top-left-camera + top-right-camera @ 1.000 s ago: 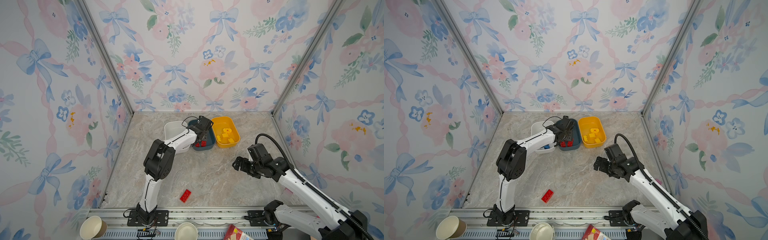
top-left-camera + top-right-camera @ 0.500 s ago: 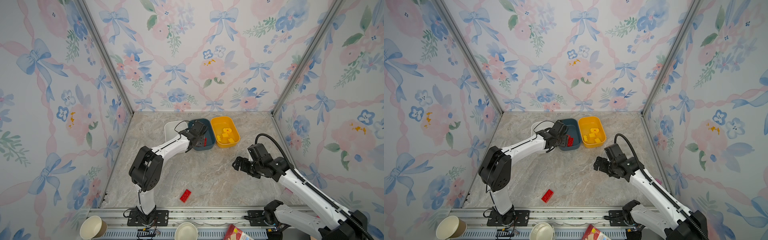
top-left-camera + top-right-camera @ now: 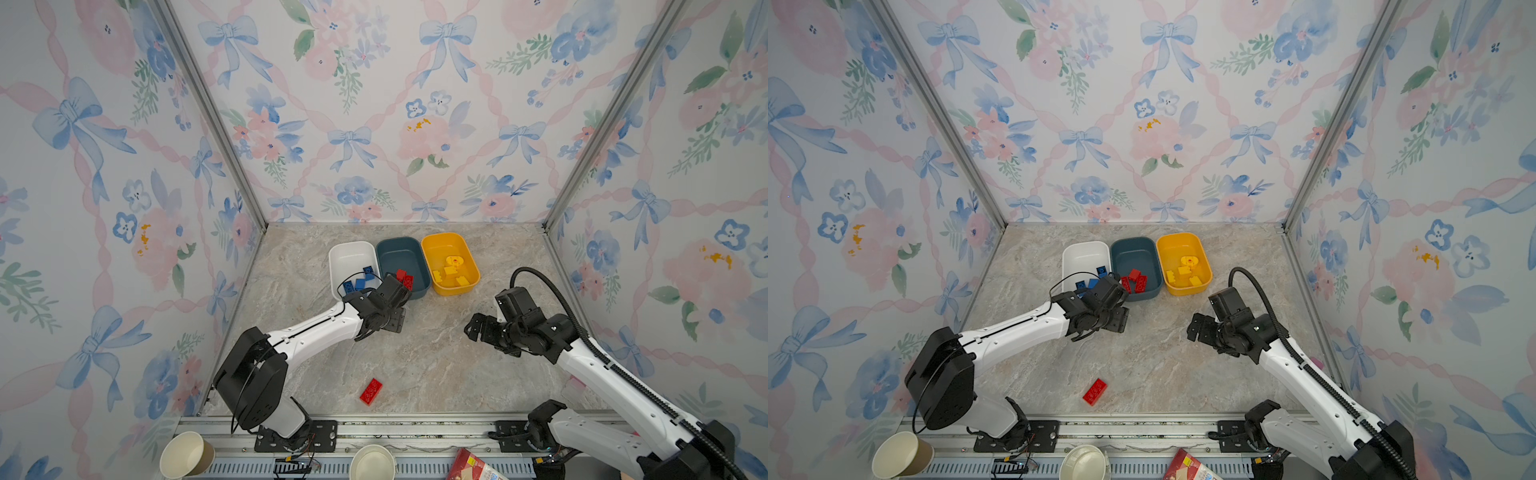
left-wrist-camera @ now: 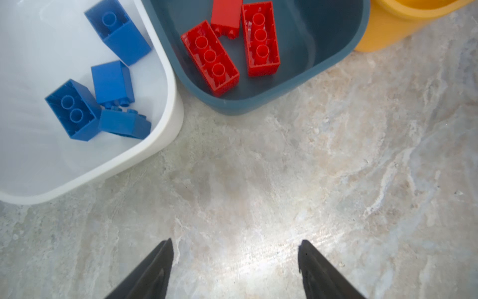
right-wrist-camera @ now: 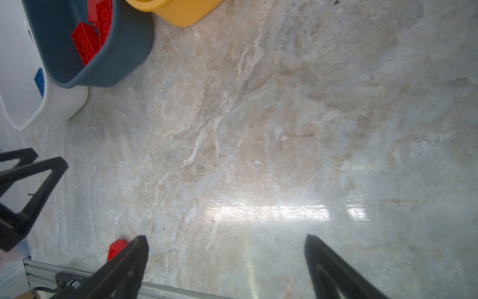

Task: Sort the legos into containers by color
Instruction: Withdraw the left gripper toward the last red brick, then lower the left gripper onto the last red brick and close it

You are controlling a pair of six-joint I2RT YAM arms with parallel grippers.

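Observation:
Three containers stand in a row at the back: a white tub (image 3: 351, 253) holding blue legos (image 4: 113, 80), a teal tub (image 3: 401, 251) holding red legos (image 4: 210, 58), and a yellow tub (image 3: 446, 247) holding yellow legos (image 3: 451, 270). One red lego (image 3: 371, 391) lies alone near the table's front edge; its end also shows in the right wrist view (image 5: 116, 248). My left gripper (image 3: 394, 322) hangs open and empty over bare table just in front of the white and teal tubs (image 4: 236, 243). My right gripper (image 3: 473, 328) is open and empty over the table at right (image 5: 225, 239).
Flowered walls close in the marble table (image 3: 436, 365) on three sides. A metal rail (image 3: 415, 428) runs along the front edge. Below it are two paper cups (image 3: 185, 455) (image 3: 372, 461) and a red packet (image 3: 473, 467).
My left gripper has drawn back from over the teal tub toward the front and its jaws have spread wider. The right arm has not moved.

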